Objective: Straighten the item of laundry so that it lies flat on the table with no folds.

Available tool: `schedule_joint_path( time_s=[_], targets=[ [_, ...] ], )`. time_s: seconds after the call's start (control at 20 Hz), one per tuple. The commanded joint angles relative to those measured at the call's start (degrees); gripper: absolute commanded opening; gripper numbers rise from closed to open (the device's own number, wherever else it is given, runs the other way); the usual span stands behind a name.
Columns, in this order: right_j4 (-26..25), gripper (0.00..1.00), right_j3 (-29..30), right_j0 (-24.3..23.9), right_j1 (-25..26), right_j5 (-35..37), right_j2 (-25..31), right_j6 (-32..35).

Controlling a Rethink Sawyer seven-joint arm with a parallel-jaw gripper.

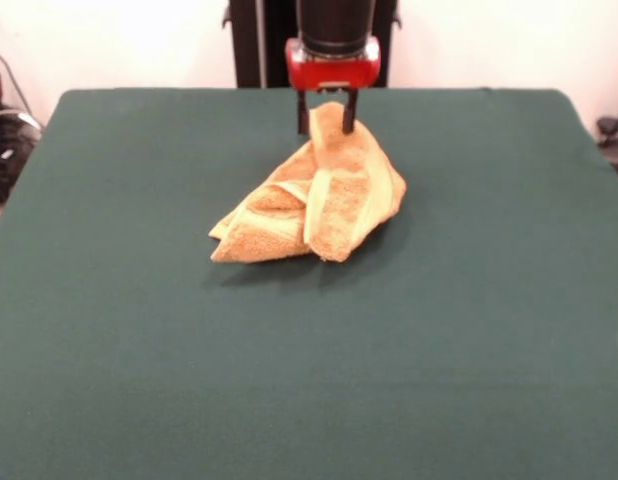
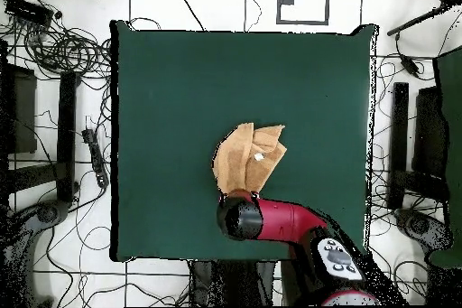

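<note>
Terry, front view: orange-yellow towel point(image 1: 314, 200) lies bunched on the green table point(image 1: 139, 330), its far peak pinched between the fingers of the gripper point(image 1: 327, 122), which is clenched on it; folds trail toward the camera.
Overhead view: towel point(image 2: 248, 158) spreads away from the gripper, across the table's middle.
</note>
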Motion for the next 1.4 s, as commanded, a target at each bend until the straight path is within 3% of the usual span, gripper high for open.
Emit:
schedule_joint_path(
  time_s=[0.05, 0.45, 1.25, 1.3, 1.4],
  targets=[
    [-1.37, 1.0, -5.44, 0.65, 7.67, -6.31, 4.19, 7.0],
    [-0.78, 1.0, -7.26, -0.18, 12.82, -9.46, 4.43, 7.34],
    [-1.21, 1.0, -7.89, 1.51, 11.0, -5.74, 2.37, 6.33],
    [-1.33, 0.0, -8.02, 1.8, 10.98, -5.81, 2.03, 6.34],
    [-1.49, 0.0, -8.46, 2.07, 10.89, -5.21, 2.01, 5.86]
  ],
)
